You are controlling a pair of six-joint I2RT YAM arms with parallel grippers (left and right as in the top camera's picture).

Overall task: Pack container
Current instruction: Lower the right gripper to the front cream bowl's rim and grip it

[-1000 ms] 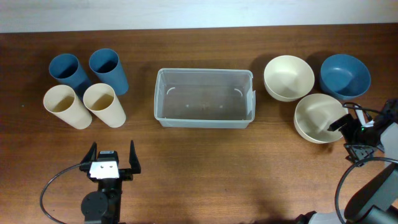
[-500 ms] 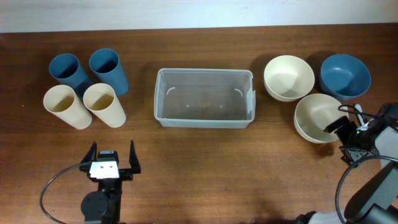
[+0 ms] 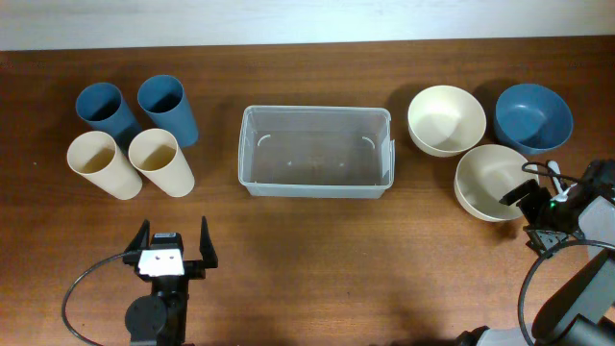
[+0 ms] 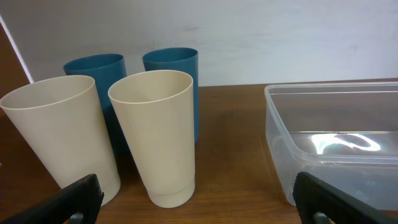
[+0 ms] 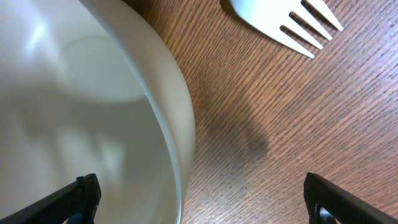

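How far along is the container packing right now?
Nothing is packed yet: the container is empty. In hand: the right arm has its jaws open astride the rim of the near cream bowl, not closed. To go: that bowl, the other cream bowl, the blue bowl and four cups. The left arm rests apart, jaws open.

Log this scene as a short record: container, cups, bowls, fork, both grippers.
container: clear, empty, mid-table
blue cups: two, upright, left of container
cream cups: two, upright, nearer the robot than the blue
far cream bowl: right of container
blue bowl: far right
near cream bowl: empty
fork: white, on the wood beside near cream bowl
left gripper: open, empty
right gripper: open, straddling near cream bowl's rim
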